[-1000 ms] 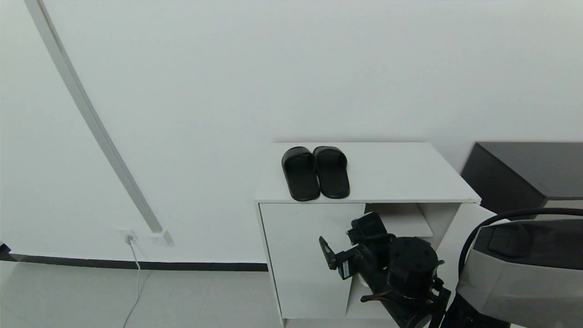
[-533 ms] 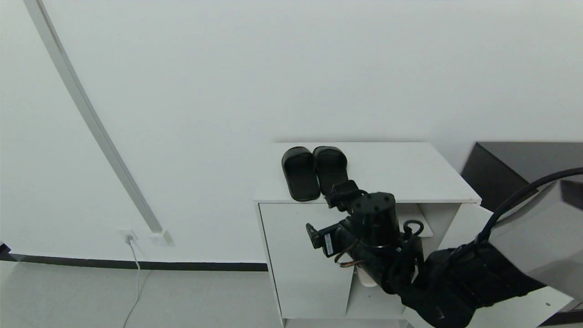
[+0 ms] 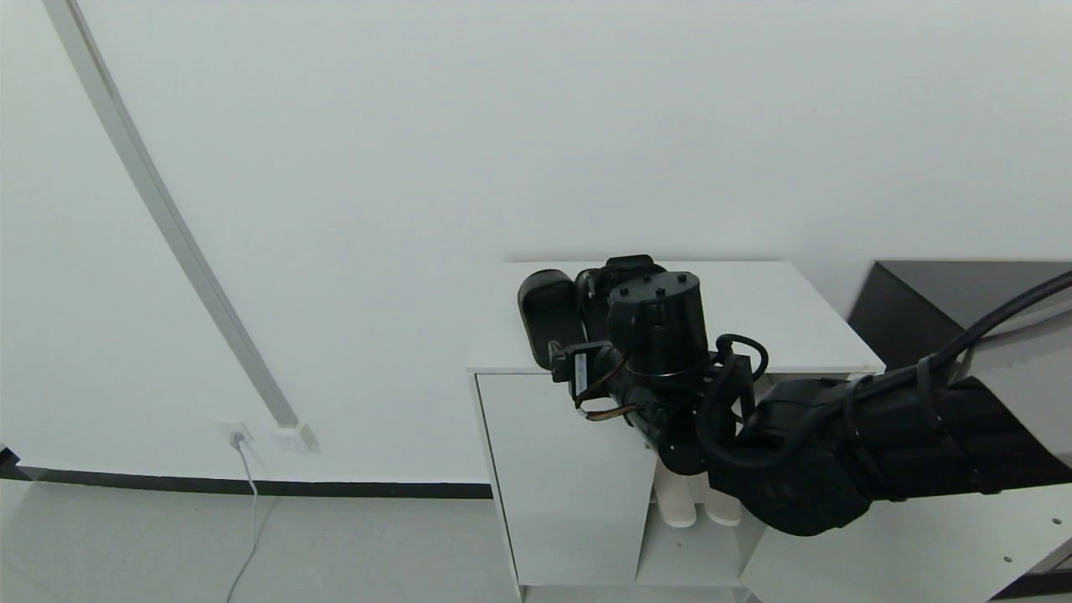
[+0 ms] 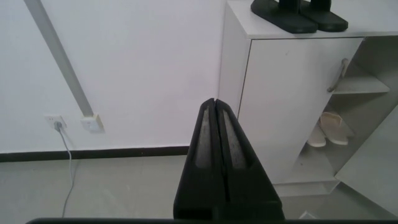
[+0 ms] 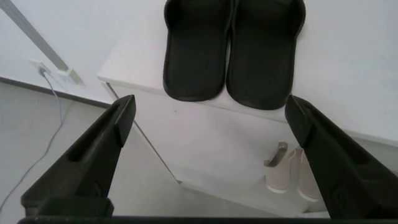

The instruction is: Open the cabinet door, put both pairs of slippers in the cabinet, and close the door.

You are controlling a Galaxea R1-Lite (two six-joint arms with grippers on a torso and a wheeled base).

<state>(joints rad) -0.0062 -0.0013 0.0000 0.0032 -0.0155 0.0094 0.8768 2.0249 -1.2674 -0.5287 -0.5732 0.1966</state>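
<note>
A pair of black slippers [image 5: 233, 43] lies side by side on the white cabinet's top [image 3: 754, 318]. My right gripper [image 5: 209, 102] hangs open just above and in front of their heels, one finger [image 5: 93, 149] to each side, nothing between them. In the head view my right wrist [image 3: 657, 327] hides the right black slipper; the left one [image 3: 548, 314] shows. A pair of white slippers [image 3: 691, 502] stands on the lowest shelf inside the cabinet. The right door [image 3: 879, 544] is swung open; the left door [image 3: 561, 469] is closed. My left gripper [image 4: 215, 106] is shut and empty, low and away from the cabinet.
A dark piece of furniture [image 3: 963, 318] stands right of the cabinet. A wall socket [image 3: 237, 434] with a hanging cable and a slanted conduit [image 3: 167, 218] are on the wall to the left. Grey floor [image 3: 335, 544] lies open left of the cabinet.
My right arm has risen from in front of the cabinet's open compartment to the cabinet top, now over the black slippers. The white slippers inside have come into sight.
</note>
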